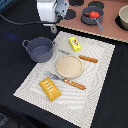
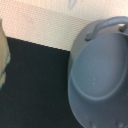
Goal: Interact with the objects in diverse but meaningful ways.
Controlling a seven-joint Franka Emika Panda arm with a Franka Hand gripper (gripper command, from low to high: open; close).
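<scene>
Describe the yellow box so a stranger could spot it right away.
Start at the striped mat and find the round plate in its middle. Just beyond the plate, toward the stove, lies the yellow box, the only item with a red label; the orange block on the plate's other side is ridged and plain.

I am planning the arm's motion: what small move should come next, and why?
Probably lower the gripper toward the dark grey pot. The exterior view shows it above the pot's far side, holding nothing visible, and the pot fills the right side of the wrist view, apparently empty.
</scene>
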